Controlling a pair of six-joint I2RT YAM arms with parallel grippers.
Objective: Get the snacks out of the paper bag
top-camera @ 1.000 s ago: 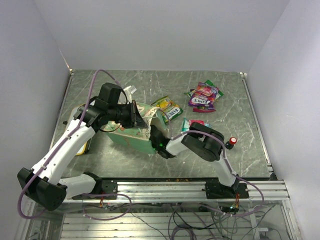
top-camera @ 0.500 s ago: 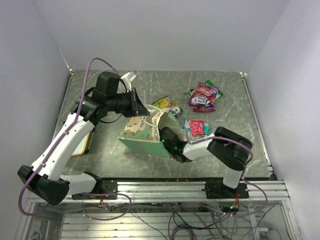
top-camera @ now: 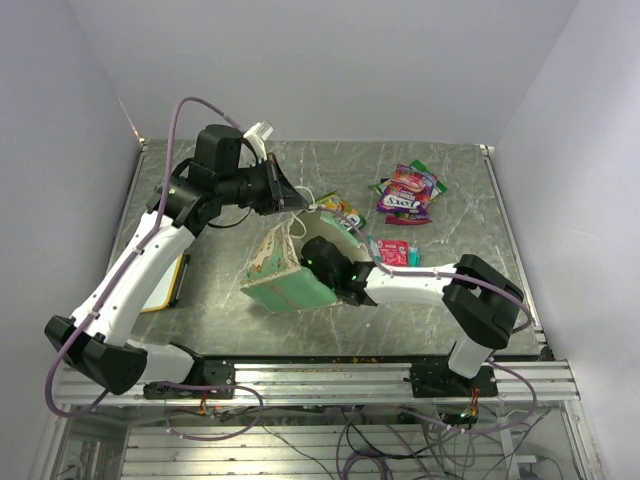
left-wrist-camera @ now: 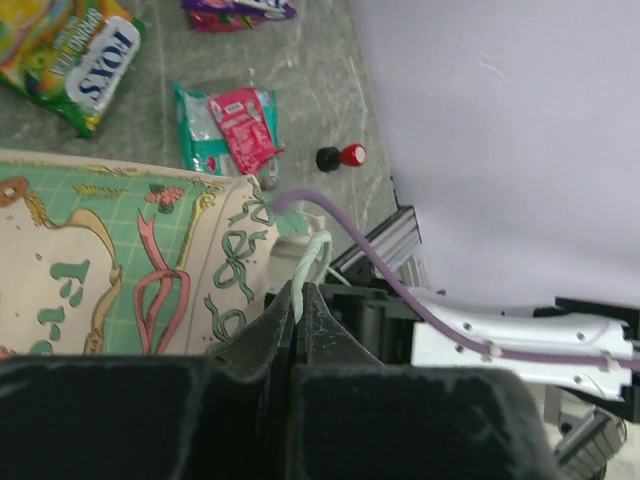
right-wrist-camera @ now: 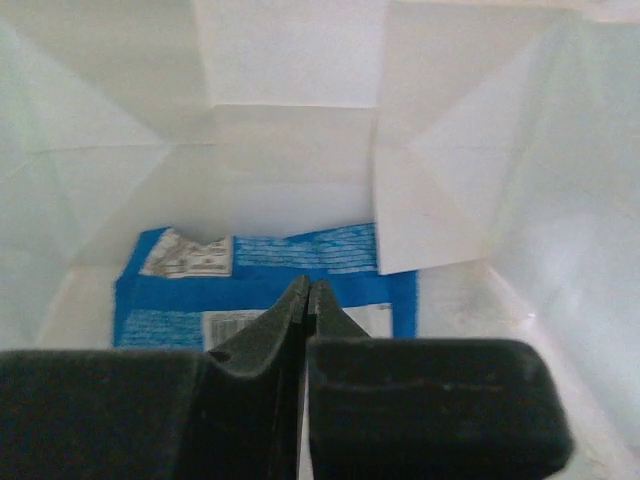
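Right claw point(right-wrist-camera: 308, 292), pressed together, inside bag point(right-wrist-camera: 290, 150): blue packet point(right-wrist-camera: 330, 250) dead ahead at 12 o'clock, long axis 9–3; left claw point(left-wrist-camera: 297, 297) pinches handle point(left-wrist-camera: 316, 250).

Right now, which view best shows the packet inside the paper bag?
Right wrist: the blue packet lies flat on the paper bag floor. Top external and left wrist show mostly the bag's outside; the packet is hidden there.

The bag point(left-wrist-camera: 120, 270) was mint green, its cream front printed with pink ribbons and green bows, its inside pale. The blue packet point(right-wrist-camera: 290, 250) bore white print. There were also a yellow-green packet point(left-wrist-camera: 70, 50), a teal-red packet point(left-wrist-camera: 230, 125) and pink-purple packets point(top-camera: 405, 192). The counter point(top-camera: 480, 200) was grey-green with white veins, the button point(left-wrist-camera: 342, 157) black with a red top.
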